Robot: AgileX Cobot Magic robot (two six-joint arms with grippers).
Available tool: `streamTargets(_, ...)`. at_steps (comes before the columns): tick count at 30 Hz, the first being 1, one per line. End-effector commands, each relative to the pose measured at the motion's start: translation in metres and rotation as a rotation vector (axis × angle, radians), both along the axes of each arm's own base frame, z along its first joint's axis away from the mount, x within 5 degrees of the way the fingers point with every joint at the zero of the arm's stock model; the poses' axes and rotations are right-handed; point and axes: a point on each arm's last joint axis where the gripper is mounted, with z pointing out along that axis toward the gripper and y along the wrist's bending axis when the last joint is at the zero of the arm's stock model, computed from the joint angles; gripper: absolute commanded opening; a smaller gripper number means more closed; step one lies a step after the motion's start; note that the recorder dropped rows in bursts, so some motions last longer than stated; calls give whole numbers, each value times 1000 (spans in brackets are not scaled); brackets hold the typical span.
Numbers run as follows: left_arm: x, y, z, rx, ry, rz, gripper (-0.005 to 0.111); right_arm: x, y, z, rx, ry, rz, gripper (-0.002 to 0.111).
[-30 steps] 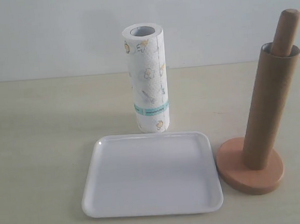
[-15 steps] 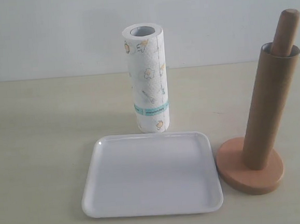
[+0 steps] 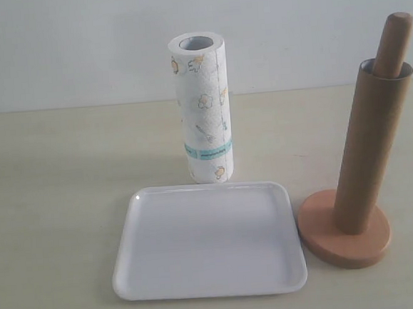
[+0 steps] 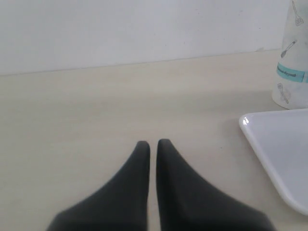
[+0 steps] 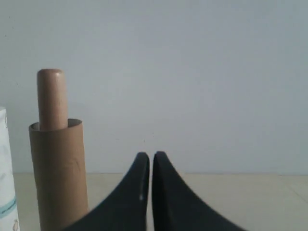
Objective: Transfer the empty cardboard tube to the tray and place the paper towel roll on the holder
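Exterior view: cardboard tube (image 3: pixel 371 156) sleeves holder (image 3: pixel 329 239); tray (image 3: pixel 210 294) rim beside.

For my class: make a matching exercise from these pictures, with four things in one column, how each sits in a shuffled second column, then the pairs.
1. paper towel roll
2. empty cardboard tube
3. tray
4. holder

A. sleeved over the pole
B. lying flat, nothing in it
C. standing on end behind the tray
D. tip pokes above the tube

Pairs: 1-C, 2-A, 3-B, 4-D
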Motion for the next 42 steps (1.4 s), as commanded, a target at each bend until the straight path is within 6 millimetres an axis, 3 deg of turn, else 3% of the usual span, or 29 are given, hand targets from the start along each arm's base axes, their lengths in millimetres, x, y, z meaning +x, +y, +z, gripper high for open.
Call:
streamTargets(1, 0, 0, -1, 1, -1, 2, 5, 20, 3, 2, -27, 99, 11, 3)
streamTargets(6, 0, 0, -1, 1, -1, 2, 5, 44, 8, -17, 3, 272, 55, 3)
streamTargets(12, 0, 0, -1, 1, -1, 2, 5, 60, 10, -22, 23, 252, 61, 3)
streamTargets(19, 0, 0, -1, 1, -1, 2, 5, 65, 12, -26, 174, 278, 91, 3)
streamTargets(25, 0, 0, -1, 1, -1, 2, 5, 68, 41, -25, -45, 321, 407, 3)
streamTargets(33, 0, 0, -1, 1, -1, 2, 5, 71, 38, -32, -78, 414, 375, 4)
streamTargets(35, 0, 0, -1, 1, -1, 2, 5, 71, 37, -33, -83, 431, 365, 21)
streamTargets(38, 0, 0, -1, 1, -1, 2, 5, 72, 34, -35, -36, 465, 323, 74)
streamTargets(39, 0, 0, -1, 1, -1, 2, 5, 73, 33, -34, -17, 458, 315, 79)
streamTargets(42, 0, 0, -1, 1, -1, 2, 5, 73, 33, -33, 13, 444, 312, 79)
